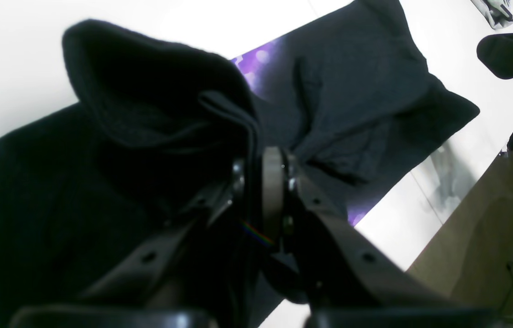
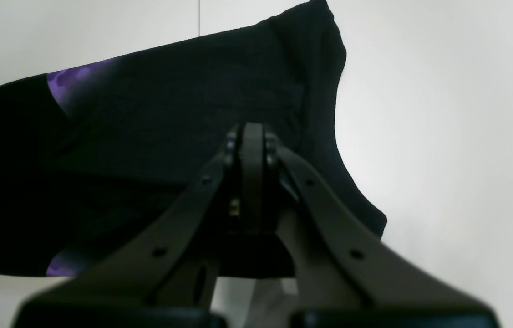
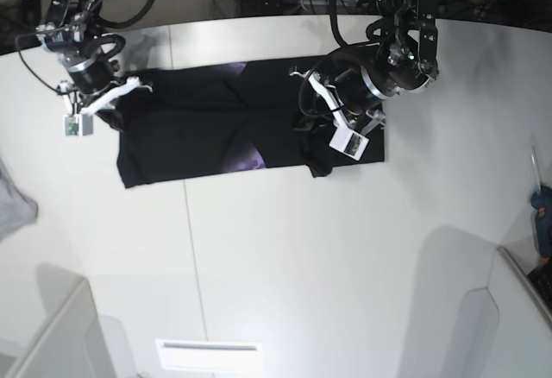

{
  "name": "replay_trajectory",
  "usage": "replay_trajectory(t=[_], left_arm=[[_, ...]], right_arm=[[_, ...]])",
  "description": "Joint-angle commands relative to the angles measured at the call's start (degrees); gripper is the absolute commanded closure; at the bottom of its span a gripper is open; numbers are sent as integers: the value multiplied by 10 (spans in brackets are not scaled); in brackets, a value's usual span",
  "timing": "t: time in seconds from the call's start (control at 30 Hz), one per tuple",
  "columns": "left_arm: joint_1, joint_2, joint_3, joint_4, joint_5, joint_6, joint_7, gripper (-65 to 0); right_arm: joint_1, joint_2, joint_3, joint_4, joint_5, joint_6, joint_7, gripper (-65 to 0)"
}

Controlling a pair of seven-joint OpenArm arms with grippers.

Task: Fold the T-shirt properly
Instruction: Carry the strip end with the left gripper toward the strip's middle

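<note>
Folding well under way: our left hand (image 1: 263,182) pinches the black fabric T-shirt (image 3: 216,132) at three o'clock; our right hand (image 2: 252,150), closed, sits at nine o'clock.

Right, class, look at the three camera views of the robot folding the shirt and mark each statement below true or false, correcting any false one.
1. The T-shirt lies on a white table. True.
2. The left gripper is wide open above bare table. False: it is shut on a lifted fold of the T-shirt.
3. Purple print shows on the T-shirt. True.
4. The right gripper is open. False: its jaws are closed together.
5. The T-shirt is red. False: it is black.
</note>
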Motion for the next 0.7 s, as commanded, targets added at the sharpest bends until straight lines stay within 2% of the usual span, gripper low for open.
replay_trajectory(t=[0.0,0.67], left_arm=[[-4,1,1,4,-12,-3,-13,0],[-11,1,1,-30,-15,-3,-13,0]], right_arm=[[3,3,3,11,10,3,15,0],[3,-7,3,11,10,3,15,0]])
